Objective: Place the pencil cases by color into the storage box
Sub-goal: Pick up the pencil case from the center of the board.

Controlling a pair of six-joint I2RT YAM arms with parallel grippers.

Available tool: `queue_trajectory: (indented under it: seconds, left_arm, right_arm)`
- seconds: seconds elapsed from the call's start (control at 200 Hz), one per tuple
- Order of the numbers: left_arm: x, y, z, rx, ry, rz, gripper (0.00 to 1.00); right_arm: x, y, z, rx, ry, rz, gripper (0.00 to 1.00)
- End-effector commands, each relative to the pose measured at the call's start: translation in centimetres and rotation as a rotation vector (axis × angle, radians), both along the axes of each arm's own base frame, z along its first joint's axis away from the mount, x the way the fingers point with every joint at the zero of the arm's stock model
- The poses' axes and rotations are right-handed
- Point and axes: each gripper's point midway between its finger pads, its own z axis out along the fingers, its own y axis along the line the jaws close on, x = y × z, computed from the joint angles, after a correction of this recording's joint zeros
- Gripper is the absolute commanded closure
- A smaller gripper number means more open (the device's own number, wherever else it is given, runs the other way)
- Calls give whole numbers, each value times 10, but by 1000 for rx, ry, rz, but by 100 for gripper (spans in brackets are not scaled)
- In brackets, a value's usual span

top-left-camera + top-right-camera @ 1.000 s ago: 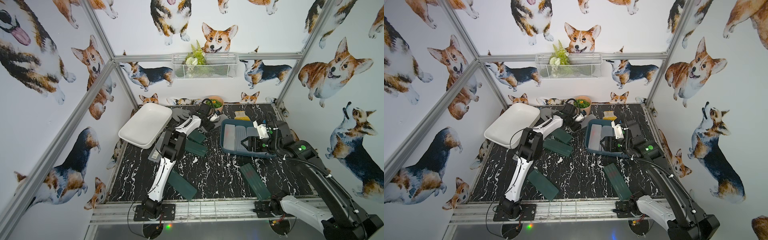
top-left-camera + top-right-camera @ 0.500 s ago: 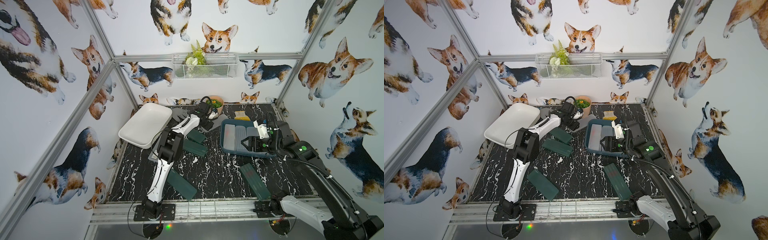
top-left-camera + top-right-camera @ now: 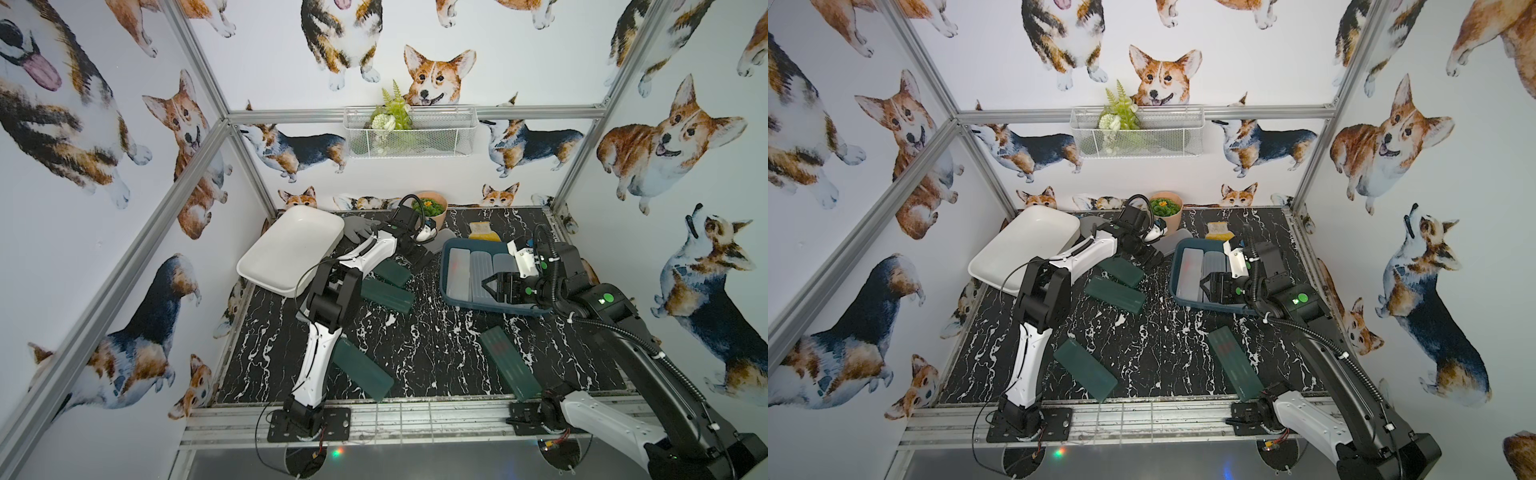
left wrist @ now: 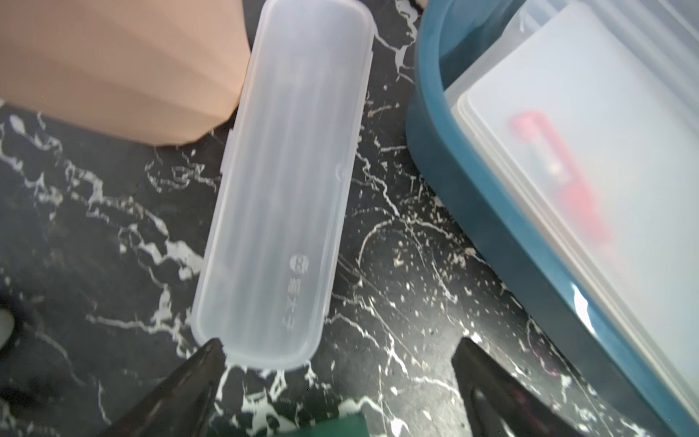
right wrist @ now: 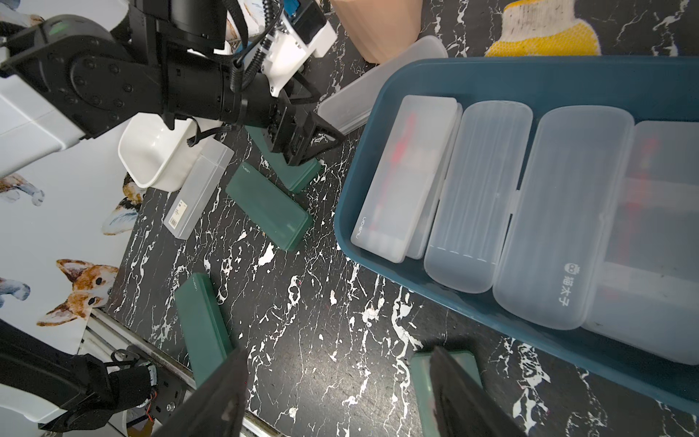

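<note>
My left gripper (image 4: 338, 342) is open over the black table, and nothing lies between its fingers. The near end of a frosted pencil case (image 4: 287, 181) lies flat just ahead of one fingertip, between the tan pot and the teal storage box (image 4: 446, 151). In both top views this gripper (image 3: 419, 259) (image 3: 1152, 257) sits left of that box. Several frosted cases (image 5: 476, 196) lie side by side in the box. My right gripper (image 5: 338, 352) hovers open and empty at the box's front rim (image 3: 446, 266). Green cases (image 3: 386, 295) (image 3: 361, 368) (image 3: 509, 361) lie on the table. The white storage box (image 3: 286, 249) is tilted at the back left.
A tan plant pot (image 3: 432, 208), a grey glove (image 3: 359, 228) and a yellow-white cloth item (image 3: 484, 232) sit along the back. A wire basket (image 3: 409, 133) hangs on the wall. Another frosted case (image 5: 200, 193) lies beside the white box.
My left gripper's jaws have opened near the frosted case by the pot. The right arm has stayed where it was.
</note>
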Motion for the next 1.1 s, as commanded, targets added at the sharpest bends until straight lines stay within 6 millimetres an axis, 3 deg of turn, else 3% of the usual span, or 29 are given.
queue_trajectory:
  seconds: [0.0,0.195,0.626,0.761,0.921,1.096]
  left_arm:
    - [8,-1,-9,39,-20,-48,2]
    - [24,5,-23,55,-30,-30,1]
    - [24,6,-57,74,27,-11,3]
    - [28,11,-56,75,22,11,13]
    - [24,13,-52,55,42,26,38]
    - [16,20,-42,58,66,62,45]
  right_arm:
    - [3,1,5,4,-32,8,24]
    - [0,-3,5,-26,-45,16,24]
    - [2,0,-4,-47,-34,45,24]
    - [2,0,-5,-42,-32,43,23]
    - [3,0,-5,-40,-32,37,23]
    - [5,0,-3,-37,-44,36,23]
